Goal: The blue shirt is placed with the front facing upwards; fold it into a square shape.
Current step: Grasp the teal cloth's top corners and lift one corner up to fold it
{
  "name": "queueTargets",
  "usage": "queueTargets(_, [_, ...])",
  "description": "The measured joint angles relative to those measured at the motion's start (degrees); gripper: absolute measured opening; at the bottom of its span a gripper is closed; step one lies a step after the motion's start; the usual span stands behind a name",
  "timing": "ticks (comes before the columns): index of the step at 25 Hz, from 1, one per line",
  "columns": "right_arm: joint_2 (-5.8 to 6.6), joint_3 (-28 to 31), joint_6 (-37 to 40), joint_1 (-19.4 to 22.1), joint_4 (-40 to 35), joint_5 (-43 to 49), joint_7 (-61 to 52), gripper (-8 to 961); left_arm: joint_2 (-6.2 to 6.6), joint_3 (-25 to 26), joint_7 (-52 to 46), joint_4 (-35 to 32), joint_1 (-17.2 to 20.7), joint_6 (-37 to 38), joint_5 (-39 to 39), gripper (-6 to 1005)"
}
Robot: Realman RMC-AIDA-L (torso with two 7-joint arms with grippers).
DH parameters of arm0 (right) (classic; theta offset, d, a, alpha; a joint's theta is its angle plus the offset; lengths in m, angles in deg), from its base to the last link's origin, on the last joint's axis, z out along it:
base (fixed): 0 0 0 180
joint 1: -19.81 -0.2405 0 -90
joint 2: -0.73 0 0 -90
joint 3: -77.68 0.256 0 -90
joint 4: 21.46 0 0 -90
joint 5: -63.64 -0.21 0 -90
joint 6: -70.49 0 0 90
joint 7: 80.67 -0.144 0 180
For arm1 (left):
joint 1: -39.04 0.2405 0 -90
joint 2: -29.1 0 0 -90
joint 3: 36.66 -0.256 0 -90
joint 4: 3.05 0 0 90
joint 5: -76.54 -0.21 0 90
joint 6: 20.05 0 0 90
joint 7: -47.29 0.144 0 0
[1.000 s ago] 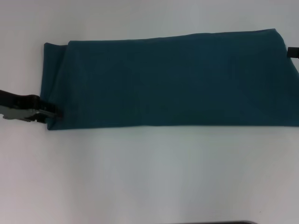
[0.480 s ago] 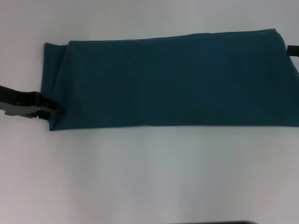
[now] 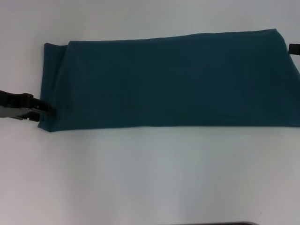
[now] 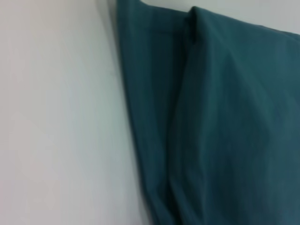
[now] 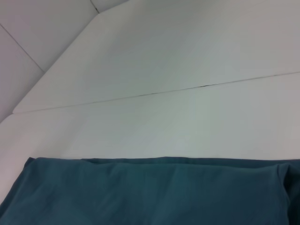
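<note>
With the blue shirt [image 3: 173, 79] already a long strip, the left end effector [image 3: 47, 111], grip unclear, must fold its corner across.

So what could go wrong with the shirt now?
The left gripper sits at just the near corner of the blue shirt's left end, so lifting there might drag only one layer and undo the fold. That left end already shows an uneven flap, so folding it over could give a crooked shape. The right gripper barely shows at the far right edge, so the two ends may not move evenly.
</note>
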Motion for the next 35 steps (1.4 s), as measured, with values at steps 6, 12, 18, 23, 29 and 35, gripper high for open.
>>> queueTargets(6, [0.03, 0.0, 0.1, 0.0, 0.0, -0.1, -0.1, 884, 0.43, 0.2, -0.1, -0.1, 0.3, -0.1, -0.4, 596])
queueTargets(12, [0.09, 0.0, 0.2, 0.0, 0.0, -0.1, -0.2, 884, 1.02, 0.3, -0.9, 0.0, 1.3, 0.3, -0.5, 595])
queueTargets(18, [0.15, 0.0, 0.1, 0.0, 0.0, -0.1, -0.2, 885, 1.06, 0.3, -1.4, 0.0, 1.8, 1.9, -0.5, 595])
queueTargets(23, [0.25, 0.0, 0.2, 0.0, 0.0, -0.1, -0.2, 885, 1.04, 0.0, -1.7, -0.5, 1.8, 2.5, -0.4, 595])
queueTargets(29, [0.29, 0.0, 0.2, 0.1, 0.0, -0.4, -0.2, 885, 0.86, -0.1, -1.8, -1.6, 1.6, 2.5, -0.8, 594])
queueTargets(35, [0.37, 0.0, 0.2, 0.1, 0.0, -0.5, -0.2, 884, 0.63, -0.1, -1.9, -2.0, 1.0, 2.4, -1.8, 594])
